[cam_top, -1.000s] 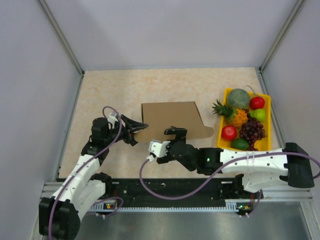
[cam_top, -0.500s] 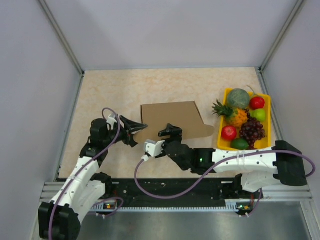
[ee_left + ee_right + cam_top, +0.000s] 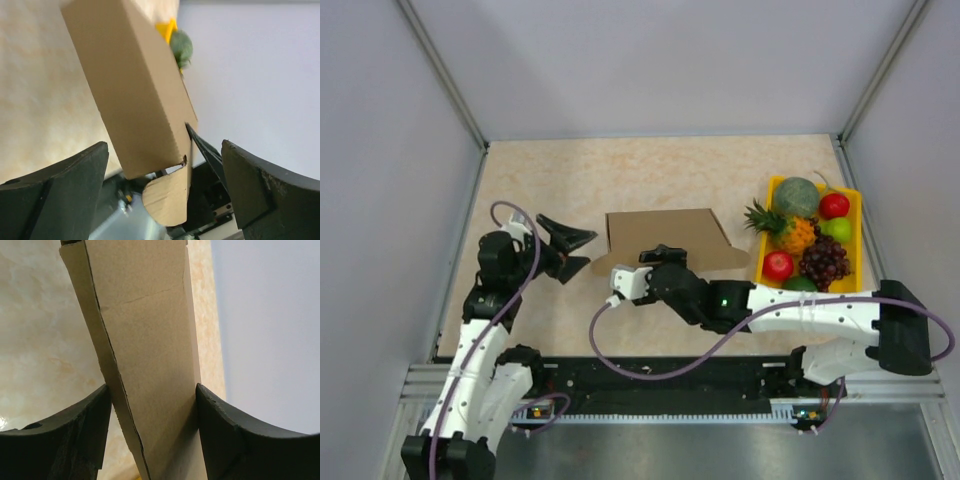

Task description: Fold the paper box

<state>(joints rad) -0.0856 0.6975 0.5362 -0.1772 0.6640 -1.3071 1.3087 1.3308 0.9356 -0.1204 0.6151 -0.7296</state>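
Paper box (image 3: 665,238) lies near the middle of the bench (image 3: 560,170), a flat brown carton with a rounded flap (image 3: 167,197) at each near corner. It sits close to the yellow fruit tray (image 3: 859,250) on the right.

The main risk is that only one arm has hold of it. The right gripper (image 3: 152,390) reaches over the near edge, and its wrist view shows the cardboard filling the gap between the jaws, each finger against a face. The jaws stand at a middling width, closed on the paper box as far as I can judge. If that pinch is light, the smooth cardboard may slide out once the arm lifts or turns. If it is heavy, the hollow panel may crease where no fold belongs. A pull toward the right could also drag the carton against the fruit tray.

The left gripper (image 3: 588,249) hovers just off the box's left end with its jaws spread fully wide. They hold nothing and touch nothing, and its wrist view shows the carton ahead, between the fingers but clear of both. With that end unsupported, any push on a flap will probably skid or twist the whole carton on the bench, not bend the score line. A late or off-centre approach by the left jaws could also knock the free end aside.
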